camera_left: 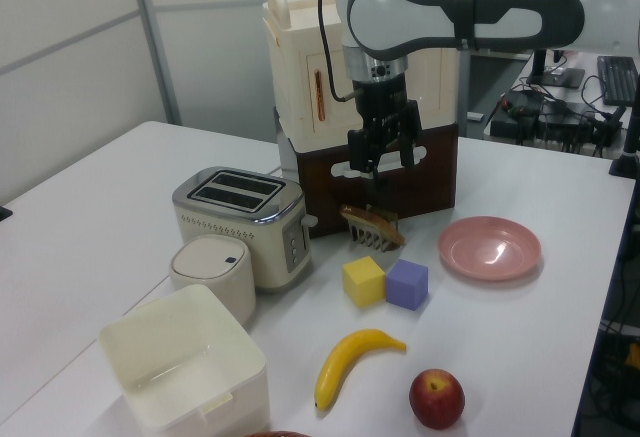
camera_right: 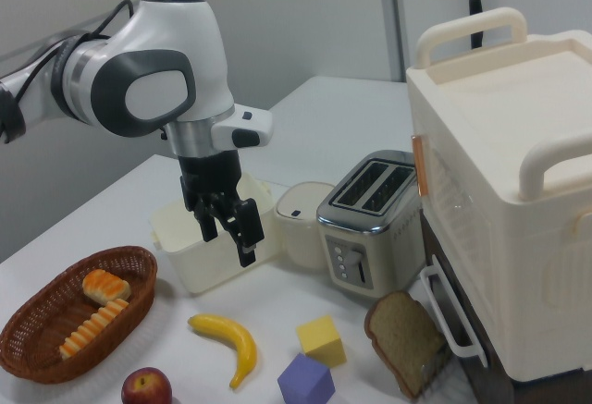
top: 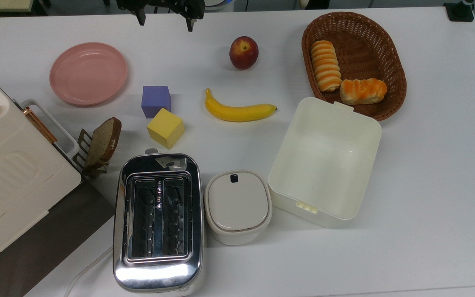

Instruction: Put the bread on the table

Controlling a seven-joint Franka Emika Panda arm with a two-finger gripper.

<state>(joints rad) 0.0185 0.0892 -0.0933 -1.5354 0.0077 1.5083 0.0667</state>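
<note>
White worktop (top: 435,173) spreads wide on my feed, bare along the top view's right edge. Nearest sit the toaster (top: 158,220) and open box (top: 325,161); beyond, the banana (top: 238,110). Farther back the bread (top: 325,65) lies in the basket (top: 392,49). My claw (camera_right: 231,231) hangs open, empty, above the worktop.

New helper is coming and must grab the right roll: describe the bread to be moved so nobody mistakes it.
Find the brown wicker basket at the top view's right. Two rolls lie inside; the bread is the long, narrow, pale one with cream and orange ridges, not the stubbier orange roll beside it.
</note>
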